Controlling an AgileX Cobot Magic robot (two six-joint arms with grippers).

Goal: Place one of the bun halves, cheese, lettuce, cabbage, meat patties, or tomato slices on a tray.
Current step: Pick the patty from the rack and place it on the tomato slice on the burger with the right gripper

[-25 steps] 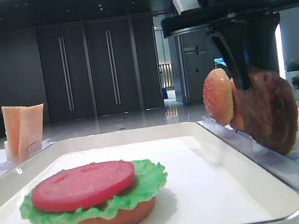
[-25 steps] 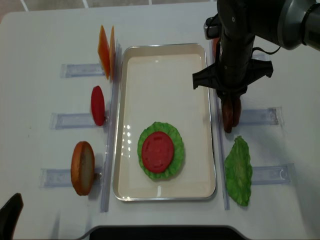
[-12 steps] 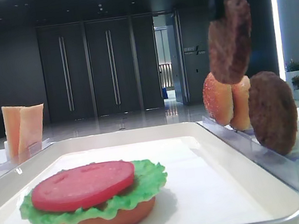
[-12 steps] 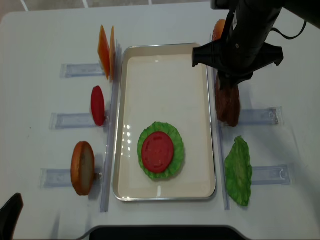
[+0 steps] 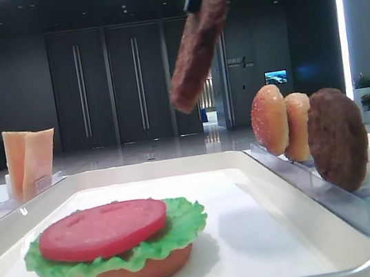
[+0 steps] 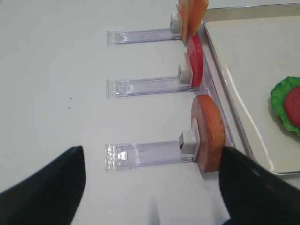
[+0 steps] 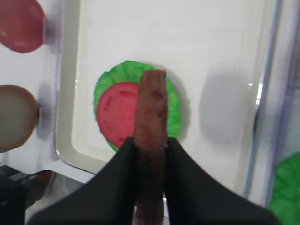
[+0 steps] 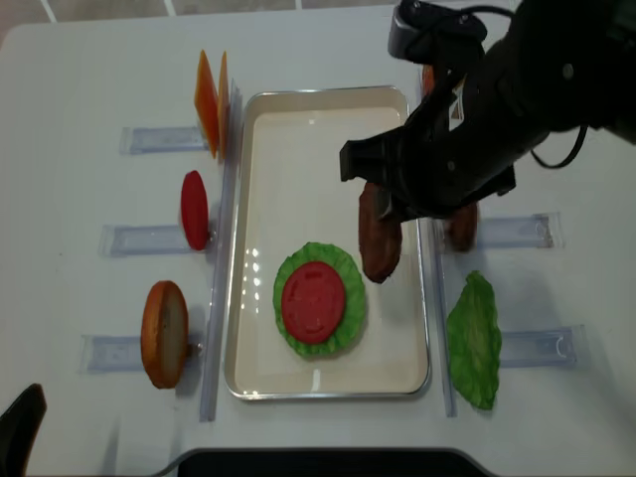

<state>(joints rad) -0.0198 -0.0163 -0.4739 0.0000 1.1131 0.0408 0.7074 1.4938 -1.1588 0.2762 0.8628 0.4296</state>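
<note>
Right claw [image 7: 151, 154] clamps a rough, dark-brown round patty [image 8: 379, 234] edge-on above the glossy white tray [image 8: 328, 109]; left claw [image 6: 150, 187] stands open.

The right hand [image 8: 383, 214] hangs over the tray [image 8: 328, 383], pinching a meat patty [image 8: 379, 238] on edge, clear of the tray floor. Below and just left of the hand, a bottom bun [image 5: 129, 276], lettuce [image 8: 350, 273] and a tomato slice [image 8: 314, 301] lie stacked in the tray. Right of the hand, past the tray rim, a second patty [image 5: 337, 138] and two bun halves [image 5: 270, 120] stand in holders, with a lettuce leaf [image 8: 474, 341] nearer the front. Far left of the hand, across the tray, cheese [image 8: 211, 101], a tomato slice [image 8: 194, 209] and a bun half [image 8: 164, 333] stand on the counter [image 8: 79, 199].
</note>
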